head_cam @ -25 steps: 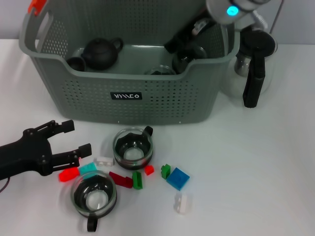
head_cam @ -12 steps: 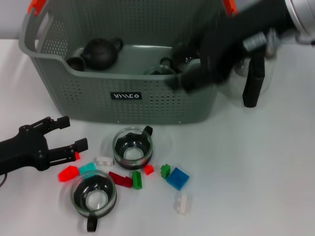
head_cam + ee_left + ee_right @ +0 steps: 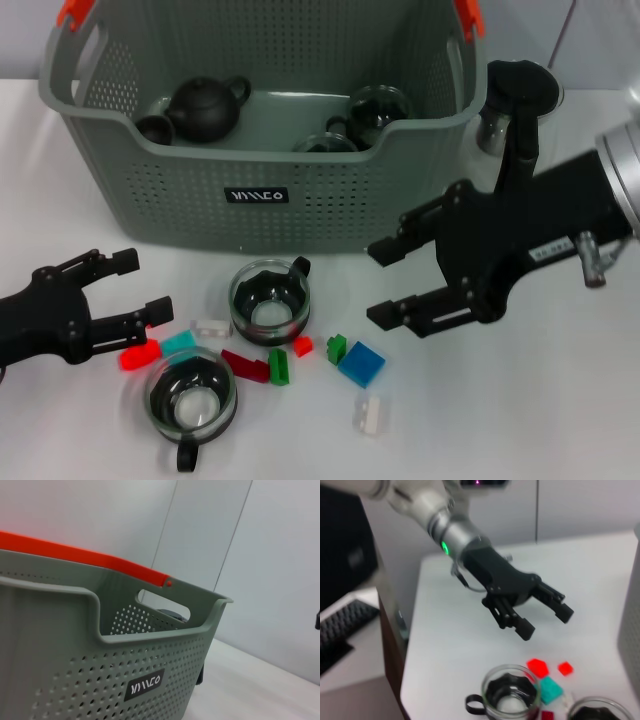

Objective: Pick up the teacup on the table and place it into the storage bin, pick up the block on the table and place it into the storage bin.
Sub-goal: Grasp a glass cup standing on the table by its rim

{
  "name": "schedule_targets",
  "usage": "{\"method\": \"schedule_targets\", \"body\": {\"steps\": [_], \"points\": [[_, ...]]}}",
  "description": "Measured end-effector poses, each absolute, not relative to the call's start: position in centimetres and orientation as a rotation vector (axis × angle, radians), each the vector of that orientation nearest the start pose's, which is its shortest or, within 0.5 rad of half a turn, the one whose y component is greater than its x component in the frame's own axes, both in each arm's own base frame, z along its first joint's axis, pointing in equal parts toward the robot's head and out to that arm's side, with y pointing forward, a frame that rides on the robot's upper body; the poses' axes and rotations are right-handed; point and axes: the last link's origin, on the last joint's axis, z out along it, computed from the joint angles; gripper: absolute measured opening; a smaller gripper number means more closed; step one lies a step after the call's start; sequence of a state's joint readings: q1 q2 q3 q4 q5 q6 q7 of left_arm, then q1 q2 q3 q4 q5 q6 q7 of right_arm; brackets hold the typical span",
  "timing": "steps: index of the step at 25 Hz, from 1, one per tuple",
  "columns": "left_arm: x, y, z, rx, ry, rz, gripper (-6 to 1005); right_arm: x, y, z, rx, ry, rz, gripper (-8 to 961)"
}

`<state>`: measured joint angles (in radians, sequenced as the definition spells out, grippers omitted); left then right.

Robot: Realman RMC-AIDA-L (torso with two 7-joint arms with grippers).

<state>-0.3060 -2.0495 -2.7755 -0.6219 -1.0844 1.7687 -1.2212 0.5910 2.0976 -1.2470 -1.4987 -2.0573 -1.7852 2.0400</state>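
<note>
The grey perforated storage bin [image 3: 300,215] stands at the back and holds a black teapot [image 3: 205,105] and glass cups [image 3: 378,105]. Two glass teacups stand on the table, one [image 3: 270,300] just in front of the bin and one [image 3: 192,395] nearer me. Small blocks lie around them: red [image 3: 138,354], teal [image 3: 180,343], blue [image 3: 361,363], white [image 3: 370,413]. My right gripper [image 3: 385,282] is open and empty, above the table to the right of the blocks. My left gripper [image 3: 143,285] is open and empty, left of the red block. It also shows in the right wrist view [image 3: 546,621].
A glass jug with a black handle [image 3: 515,115] stands right of the bin, behind my right arm. Green [image 3: 279,366], dark red [image 3: 243,363] and white [image 3: 211,327] blocks lie between the teacups. The left wrist view shows the bin's wall and label [image 3: 145,685].
My right gripper has come out of the bin and swung in front of it, to the right of the blocks, open. My left gripper has drifted slightly back towards me.
</note>
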Motion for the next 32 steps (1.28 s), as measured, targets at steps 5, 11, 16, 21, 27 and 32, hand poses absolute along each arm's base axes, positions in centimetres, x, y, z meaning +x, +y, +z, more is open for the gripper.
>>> {"method": "schedule_targets", "body": {"steps": [5, 11, 16, 21, 27, 32], "points": [[-33.5, 24.9, 3.8, -2.488, -0.742, -0.852, 921, 16.7, 31.0, 0.6, -3.119, 0.096, 0.539, 626], [-32.9, 25.4, 3.9, -2.501, -0.72, -0.863, 921, 24.2, 29.5, -1.2, -2.896, 0.161, 0.847, 626], [-31.8, 25.9, 5.6, -2.59, -0.742, -0.836, 921, 26.6, 27.9, -2.5, -2.796, 0.19, 0.87, 627], [-28.7, 26.9, 9.1, -2.736, -0.884, -0.633, 920, 27.2, 27.6, -2.5, -2.743, 0.224, 0.891, 628], [-24.5, 30.1, 9.3, -2.687, -1.245, -0.243, 920, 27.5, 27.3, -2.7, -2.701, 0.241, 0.923, 627], [-21.0, 33.2, 6.0, -2.639, -1.36, 0.085, 920, 27.6, 27.3, -2.5, -2.681, 0.24, 0.93, 627]]}}
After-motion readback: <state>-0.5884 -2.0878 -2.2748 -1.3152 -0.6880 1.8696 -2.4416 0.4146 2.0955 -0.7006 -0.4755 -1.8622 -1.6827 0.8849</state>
